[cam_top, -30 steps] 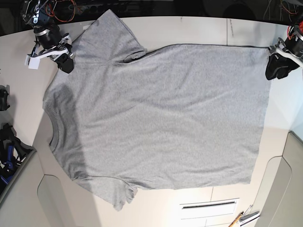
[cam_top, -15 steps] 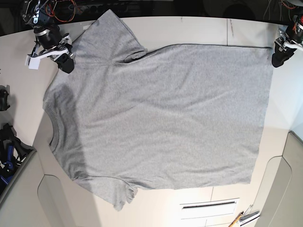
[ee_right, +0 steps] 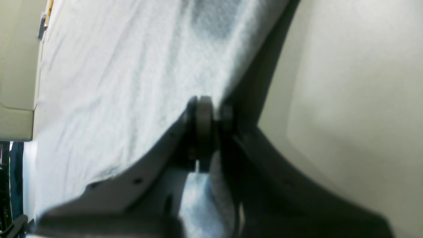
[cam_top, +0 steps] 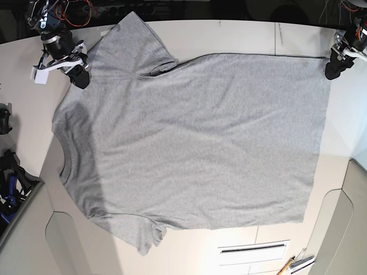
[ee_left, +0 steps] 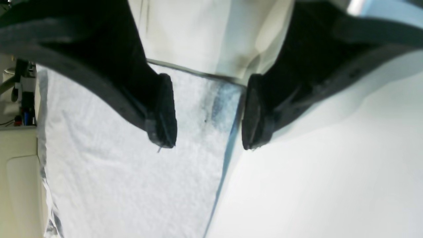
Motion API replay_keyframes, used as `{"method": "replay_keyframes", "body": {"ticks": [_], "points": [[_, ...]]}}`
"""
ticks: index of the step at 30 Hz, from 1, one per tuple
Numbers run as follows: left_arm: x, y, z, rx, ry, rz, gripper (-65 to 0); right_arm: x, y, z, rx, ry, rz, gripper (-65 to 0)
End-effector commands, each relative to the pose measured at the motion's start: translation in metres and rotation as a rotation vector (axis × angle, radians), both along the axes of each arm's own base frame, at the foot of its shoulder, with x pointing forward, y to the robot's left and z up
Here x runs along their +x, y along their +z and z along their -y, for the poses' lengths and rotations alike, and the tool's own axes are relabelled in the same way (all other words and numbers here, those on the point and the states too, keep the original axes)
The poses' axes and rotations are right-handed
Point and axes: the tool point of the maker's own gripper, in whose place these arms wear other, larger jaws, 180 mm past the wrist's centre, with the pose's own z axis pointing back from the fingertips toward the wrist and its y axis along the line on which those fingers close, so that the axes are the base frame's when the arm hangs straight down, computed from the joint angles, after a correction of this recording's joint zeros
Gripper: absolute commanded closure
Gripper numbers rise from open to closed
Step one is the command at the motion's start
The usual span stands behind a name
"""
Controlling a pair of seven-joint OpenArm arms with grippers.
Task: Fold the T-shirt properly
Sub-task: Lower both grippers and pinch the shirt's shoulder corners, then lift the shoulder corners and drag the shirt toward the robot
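My right end effector [cam_top: 79, 71] pinches the shirt [cam_top: 195, 143] shoulder; my left [ee_left: 208, 112] gapes over the hem corner, needing a square, low bite.

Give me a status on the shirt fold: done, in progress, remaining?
Done: the T-shirt lies spread flat on the table, no fold made. In hand: the right end effector is shut on the shirt's shoulder edge; the left end effector is open, straddling the hem corner without gripping it. Left: close the left one, then make every fold, sleeves included.
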Motion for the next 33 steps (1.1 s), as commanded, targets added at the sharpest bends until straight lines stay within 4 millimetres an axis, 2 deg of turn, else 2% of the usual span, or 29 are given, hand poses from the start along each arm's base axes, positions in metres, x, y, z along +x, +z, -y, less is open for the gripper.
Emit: {"method": "replay_keyframes", "body": {"ticks": [1, 7, 9, 11, 13, 18, 21, 24, 29, 33], "points": [[-0.024, -0.020, 0.010, 0.002, -0.064, -0.145, -36.1, -0.001, 0.000, 0.003, -0.020, 0.011, -0.011, 0.0], [-0.031, -0.032, 0.032, -0.024, -0.147, -0.194, -34.9, -0.001, 0.000, 0.003, -0.020, 0.011, -0.011, 0.0], [-0.031, -0.032, 0.034, -0.027, -0.153, -0.193, -25.7, -0.001, 0.000, 0.003, -0.020, 0.012, -0.012, 0.0], [-0.028, -0.030, 0.032, -0.026, -0.144, -0.177, -11.4, -0.001, 0.000, 0.003, -0.021, 0.012, -0.012, 0.0], [-0.026, -0.027, 0.031, -0.026, -0.148, -0.167, -0.7, -0.002, 0.000, 0.003, -0.019, 0.015, -0.015, 0.0], [-0.026, -0.023, 0.021, -0.011, -0.127, -0.161, 0.0, -0.011, -0.004, -0.012, -0.001, 0.106, -0.050, 0.0], [-0.027, -0.019, 0.013, -0.001, -0.106, -0.158, 0.0, -0.021, -0.004, -0.011, 0.014, 0.115, -0.078, 0.0], [-0.036, -0.015, 0.004, 0.007, -0.085, -0.167, 0.0, -0.031, 0.006, 0.000, -0.001, 0.098, -0.071, 0.0], [-0.054, -0.004, 0.006, -0.011, -0.107, -0.151, 0.0, -0.052, 0.027, 0.028, -0.094, 0.069, -0.071, 0.0], [-0.069, 0.009, 0.010, -0.020, -0.131, -0.166, 0.0, -0.068, 0.044, 0.039, -0.114, 0.059, -0.065, 0.0]]}}
